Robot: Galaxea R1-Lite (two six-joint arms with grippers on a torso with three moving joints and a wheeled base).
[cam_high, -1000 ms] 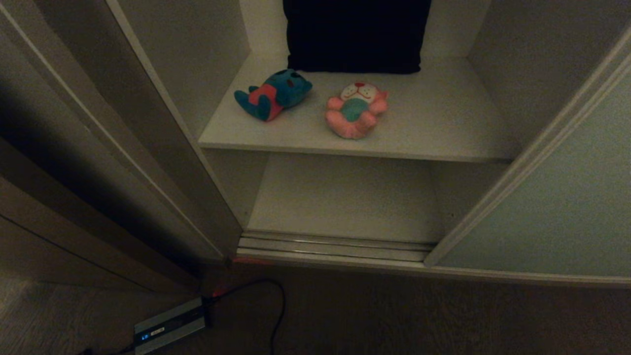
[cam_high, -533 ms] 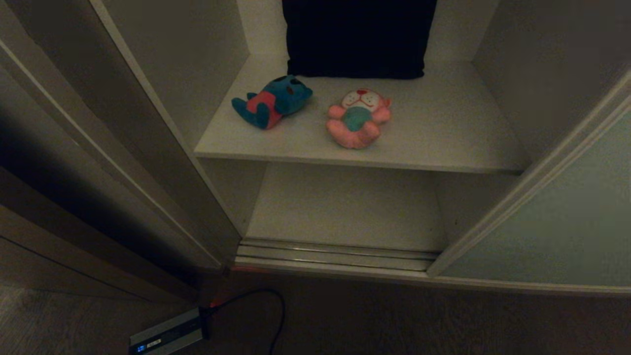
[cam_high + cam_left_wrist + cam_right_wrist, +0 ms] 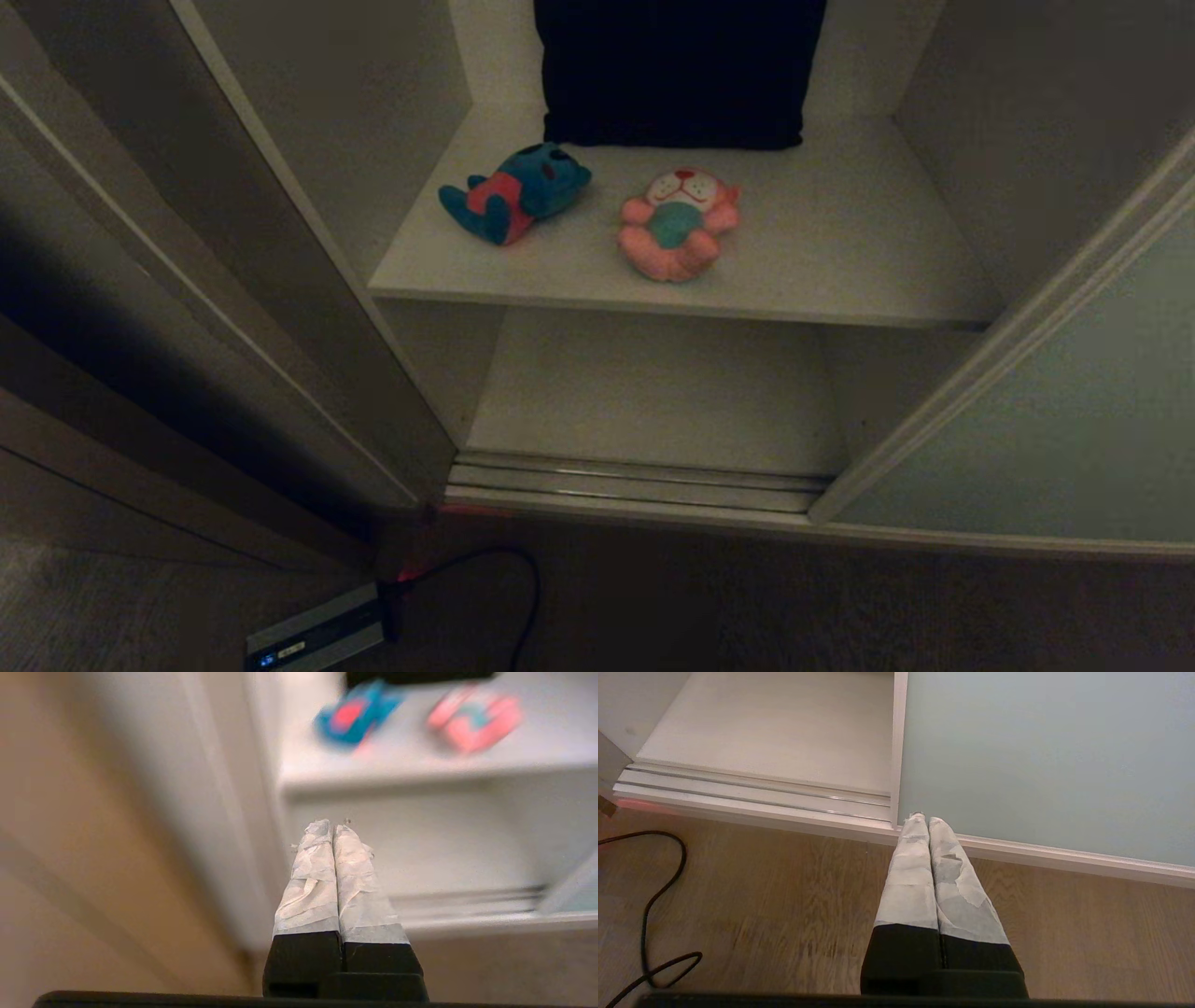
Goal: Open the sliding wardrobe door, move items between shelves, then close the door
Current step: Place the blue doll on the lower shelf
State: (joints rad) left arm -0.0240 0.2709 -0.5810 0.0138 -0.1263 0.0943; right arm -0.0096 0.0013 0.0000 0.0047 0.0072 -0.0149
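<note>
The sliding wardrobe door, pale grey-green with a cream frame, stands pushed to the right, so the shelves are exposed. A small teal plush toy with a red belly and a larger pink one lie side by side on the upper shelf. The lower shelf is bare. Neither arm shows in the head view. My left gripper is shut and empty, moving up at the left of the opening, with the teal toy and pink toy beyond it. My right gripper is shut and empty above the floor by the door's lower corner.
A dark folded cloth leans at the back of the upper shelf. The ribbed metal track runs along the wardrobe floor. A small grey box with a black cable lies on the wooden floor at the left.
The whole head view shifted a little early in the second, then steadied, so the camera moved. The toys and the door have kept their places.
</note>
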